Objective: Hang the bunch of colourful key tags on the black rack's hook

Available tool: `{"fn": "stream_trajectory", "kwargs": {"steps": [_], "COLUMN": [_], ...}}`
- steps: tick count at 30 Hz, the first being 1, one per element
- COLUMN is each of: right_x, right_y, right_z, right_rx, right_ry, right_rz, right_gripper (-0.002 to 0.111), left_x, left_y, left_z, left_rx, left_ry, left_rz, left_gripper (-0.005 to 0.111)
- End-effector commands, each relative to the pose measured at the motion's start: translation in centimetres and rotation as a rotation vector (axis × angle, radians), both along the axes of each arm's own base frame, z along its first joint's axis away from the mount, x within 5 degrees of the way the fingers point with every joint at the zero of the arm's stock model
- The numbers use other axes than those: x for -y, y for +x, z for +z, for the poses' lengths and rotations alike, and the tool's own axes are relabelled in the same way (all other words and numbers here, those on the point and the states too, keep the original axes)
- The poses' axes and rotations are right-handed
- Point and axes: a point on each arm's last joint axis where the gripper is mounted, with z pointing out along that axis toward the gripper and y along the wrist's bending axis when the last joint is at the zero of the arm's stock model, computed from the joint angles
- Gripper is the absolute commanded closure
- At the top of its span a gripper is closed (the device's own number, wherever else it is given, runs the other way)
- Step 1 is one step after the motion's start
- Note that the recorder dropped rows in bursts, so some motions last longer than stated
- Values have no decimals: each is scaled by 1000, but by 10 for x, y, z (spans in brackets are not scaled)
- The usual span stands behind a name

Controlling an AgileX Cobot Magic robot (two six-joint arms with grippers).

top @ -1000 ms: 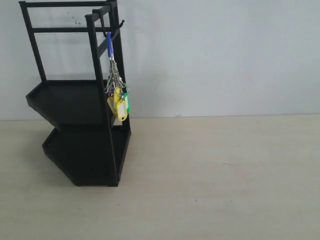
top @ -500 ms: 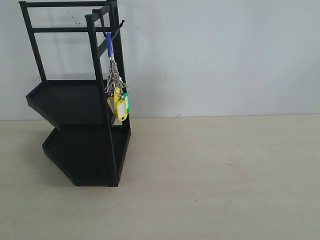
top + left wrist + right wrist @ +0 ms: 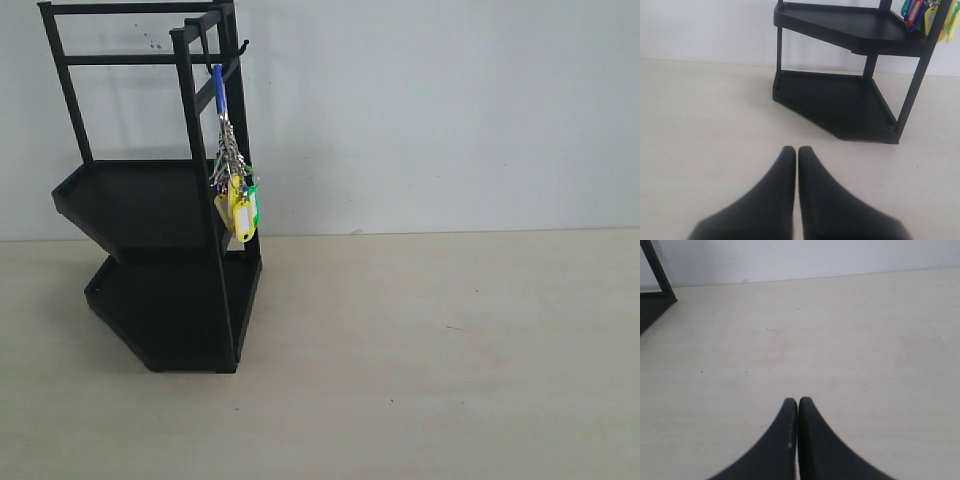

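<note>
The black rack (image 3: 150, 200) stands at the left of the exterior view against the white wall. From its hook (image 3: 238, 47) at the top rail hangs the colourful key tag bunch (image 3: 238, 205) by its blue loop, with the yellow and green tags dangling beside the upper tray. Neither arm shows in the exterior view. In the left wrist view my left gripper (image 3: 797, 150) is shut and empty over bare table, well short of the rack (image 3: 840, 100); the tags (image 3: 927, 15) peek in at one corner. My right gripper (image 3: 797, 401) is shut and empty above the table.
A pale wooden table (image 3: 450, 350) stretches to the right of the rack, with a white wall (image 3: 450, 110) behind it. A corner of the rack's lower tray (image 3: 652, 305) shows at the edge of the right wrist view.
</note>
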Motion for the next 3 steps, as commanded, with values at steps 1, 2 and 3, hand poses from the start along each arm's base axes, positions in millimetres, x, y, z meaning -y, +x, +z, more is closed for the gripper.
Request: {"fn": "stream_trajectory", "kwargs": {"steps": [1, 2, 3], "right_x": [0, 0, 0], "right_y": [0, 0, 0], "right_z": [1, 1, 1], "right_rx": [11, 11, 11], "right_ry": [-3, -3, -3], "right_rz": [-1, -1, -1], "right_gripper": [108, 108, 108], "left_x": [0, 0, 0], "left_y": [0, 0, 0], "left_z": [1, 1, 1], "left_rx": [11, 11, 11], "left_ry": [8, 8, 8], "left_rz": [0, 0, 0], "left_gripper": [102, 102, 102]}}
